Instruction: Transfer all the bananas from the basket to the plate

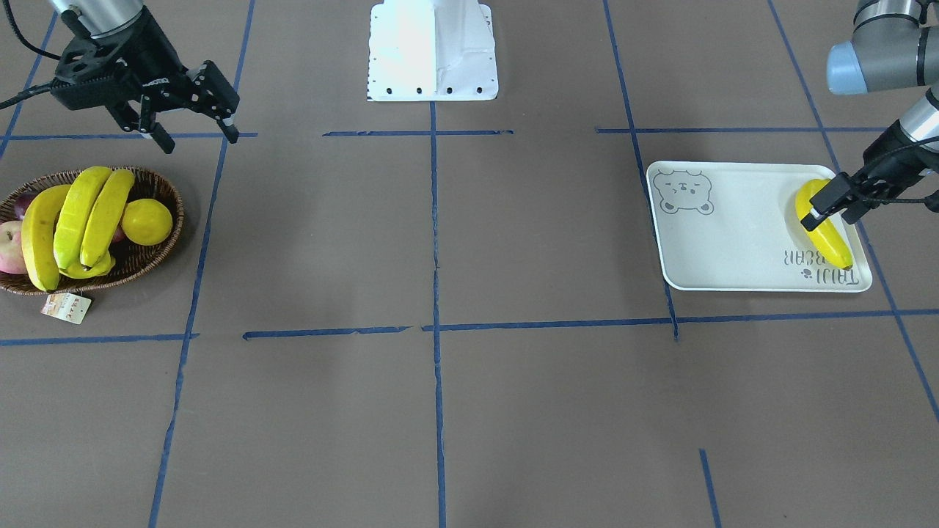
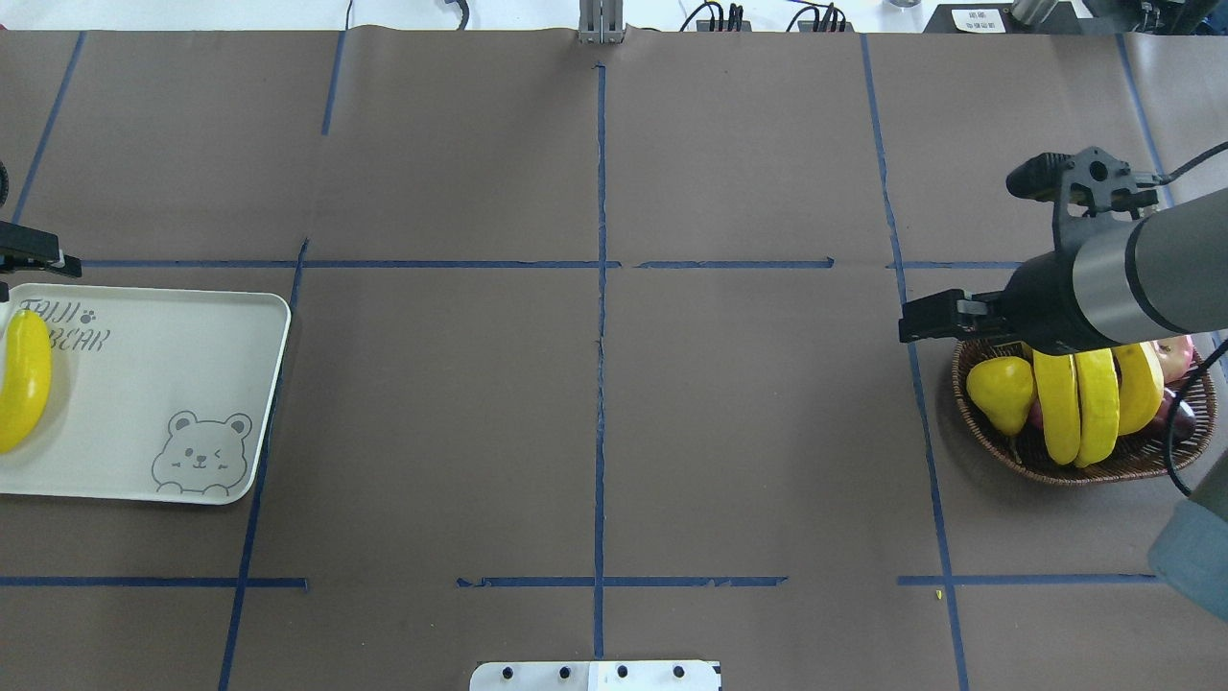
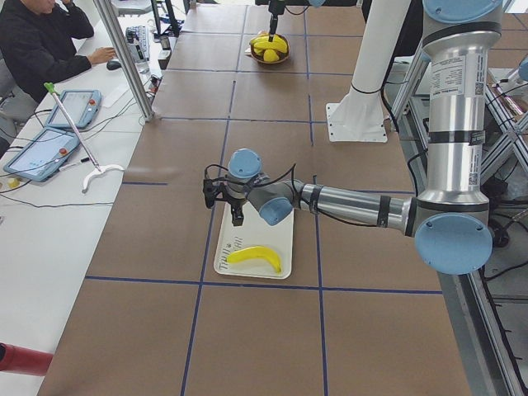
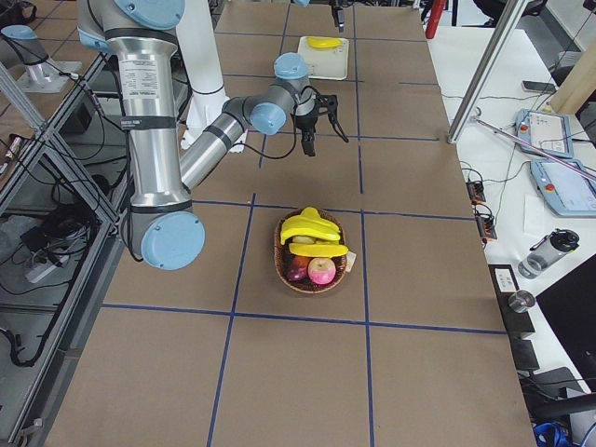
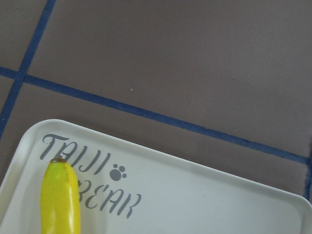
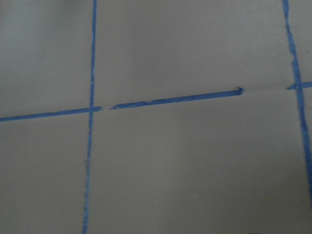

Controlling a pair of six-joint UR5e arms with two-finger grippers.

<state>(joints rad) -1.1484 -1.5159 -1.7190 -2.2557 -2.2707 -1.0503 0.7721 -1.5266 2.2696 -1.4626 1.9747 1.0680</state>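
One yellow banana lies loose on the white bear-print plate, at the end by the lettering. My left gripper hangs open just above it, and the left wrist view shows the banana's dark-tipped end, part of the plate and the table. The other bananas lie side by side across the brown wicker basket, also seen from overhead as bananas in the basket. My right gripper hovers open and empty above the table, just off the basket's rim.
A round yellow fruit and a red apple share the basket, and a paper tag hangs off its rim. The robot's white base stands at the table's back. A person sits beside tablets in the exterior left view.
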